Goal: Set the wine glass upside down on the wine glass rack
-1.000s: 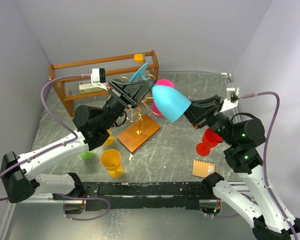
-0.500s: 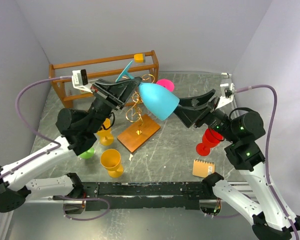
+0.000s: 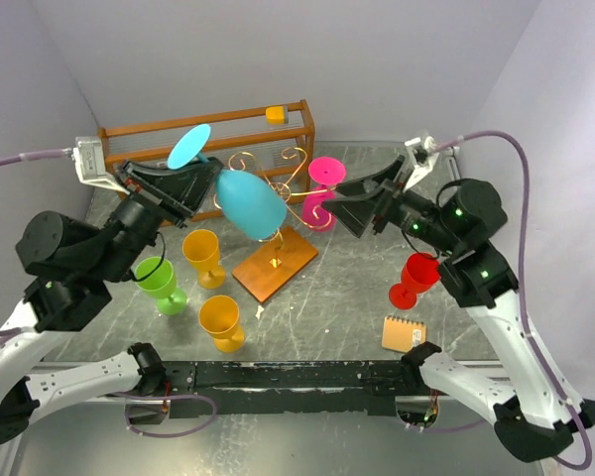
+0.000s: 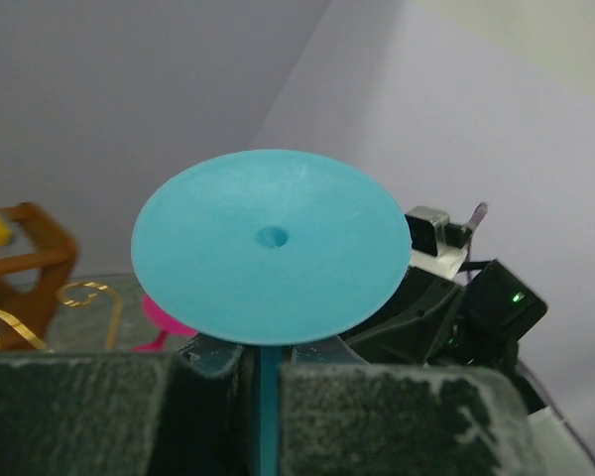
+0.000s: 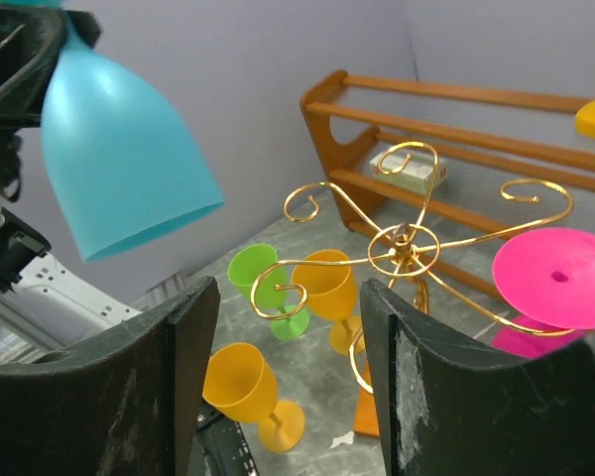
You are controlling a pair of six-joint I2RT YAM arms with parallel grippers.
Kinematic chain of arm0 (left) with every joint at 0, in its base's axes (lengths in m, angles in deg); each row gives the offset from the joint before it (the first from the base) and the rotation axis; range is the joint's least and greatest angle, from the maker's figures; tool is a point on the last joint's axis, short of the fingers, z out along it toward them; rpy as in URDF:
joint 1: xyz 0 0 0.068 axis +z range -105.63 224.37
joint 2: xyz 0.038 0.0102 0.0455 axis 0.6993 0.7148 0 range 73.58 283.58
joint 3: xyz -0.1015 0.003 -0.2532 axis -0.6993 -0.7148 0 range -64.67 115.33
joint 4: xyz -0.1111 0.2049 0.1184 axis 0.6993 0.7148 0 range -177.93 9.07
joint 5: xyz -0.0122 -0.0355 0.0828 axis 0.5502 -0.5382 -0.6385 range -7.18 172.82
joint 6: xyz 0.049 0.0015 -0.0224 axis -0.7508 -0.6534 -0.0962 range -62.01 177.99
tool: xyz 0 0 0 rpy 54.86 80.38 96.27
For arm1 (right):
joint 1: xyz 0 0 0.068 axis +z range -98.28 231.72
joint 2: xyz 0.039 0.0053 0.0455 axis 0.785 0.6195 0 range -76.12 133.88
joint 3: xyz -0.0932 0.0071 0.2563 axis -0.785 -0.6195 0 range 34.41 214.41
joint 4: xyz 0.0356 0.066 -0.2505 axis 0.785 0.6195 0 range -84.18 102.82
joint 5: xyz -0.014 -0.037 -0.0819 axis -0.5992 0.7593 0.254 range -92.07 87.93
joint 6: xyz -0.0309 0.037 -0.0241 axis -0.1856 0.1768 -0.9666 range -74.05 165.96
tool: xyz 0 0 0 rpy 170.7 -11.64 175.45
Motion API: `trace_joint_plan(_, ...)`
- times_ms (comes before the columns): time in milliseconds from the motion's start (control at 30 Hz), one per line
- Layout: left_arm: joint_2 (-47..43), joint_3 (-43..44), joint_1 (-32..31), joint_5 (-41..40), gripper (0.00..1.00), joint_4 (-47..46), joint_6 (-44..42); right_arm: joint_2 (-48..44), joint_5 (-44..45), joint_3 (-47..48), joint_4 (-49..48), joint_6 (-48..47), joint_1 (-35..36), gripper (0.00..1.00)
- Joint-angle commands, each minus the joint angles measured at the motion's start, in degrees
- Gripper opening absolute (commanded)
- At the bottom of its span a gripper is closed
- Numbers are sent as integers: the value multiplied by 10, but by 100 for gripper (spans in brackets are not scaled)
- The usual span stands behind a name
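My left gripper (image 3: pixel 204 179) is shut on the stem of a teal wine glass (image 3: pixel 249 203) and holds it tilted, foot up and bowl down, just left of the wine glass rack (image 3: pixel 276 190). The rack's gold wire arms rise from an orange wooden base (image 3: pixel 275 264). A pink glass (image 3: pixel 323 194) hangs upside down on the rack's right side. In the left wrist view the teal foot (image 4: pixel 271 243) fills the middle and the stem (image 4: pixel 261 407) runs down between the pads. My right gripper (image 3: pixel 351 204) stands open, right of the rack, with nothing in it. The right wrist view shows the teal bowl (image 5: pixel 119 159) beyond the open gripper (image 5: pixel 290 293).
Two yellow glasses (image 3: pixel 202 254) (image 3: pixel 221 319) and a green one (image 3: pixel 159 282) stand left of the base. A red glass (image 3: pixel 416 278) and a small notebook (image 3: pixel 404 333) sit at the right. A brown slatted shelf (image 3: pixel 208 134) stands along the back.
My right gripper has opened off the teal bowl. The left arm has carried the glass leftward by its stem, away from the rack's top.
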Motion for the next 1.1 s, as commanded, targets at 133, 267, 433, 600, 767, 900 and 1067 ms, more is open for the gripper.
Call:
trace_joint_plan(133, -70, -8, 1, -113, 7, 221, -158, 70, -12, 5, -86, 102, 7, 60)
trace_joint_plan(267, -118, -61, 1, -146, 7, 226, -215, 96, 8, 11, -129, 164, 31, 60)
trace_joint_plan(433, -157, -112, 1, -124, 7, 199, -267, 132, 89, 24, -137, 191, 108, 60)
trace_joint_plan(600, -173, -134, 1, -76, 7, 191, -299, 183, 208, 62, -121, 177, 212, 60)
trace_joint_plan(767, -186, -162, 1, -43, 7, 162, -341, 214, 288, 61, -157, 200, 254, 59)
trace_joint_plan(900, -191, -189, 1, -44, 7, 140, -369, 224, 293, 17, -229, 232, 259, 59)
trace_joint_plan(1067, -189, -211, 1, -63, 7, 130, -379, 235, 260, 8, -262, 255, 263, 58)
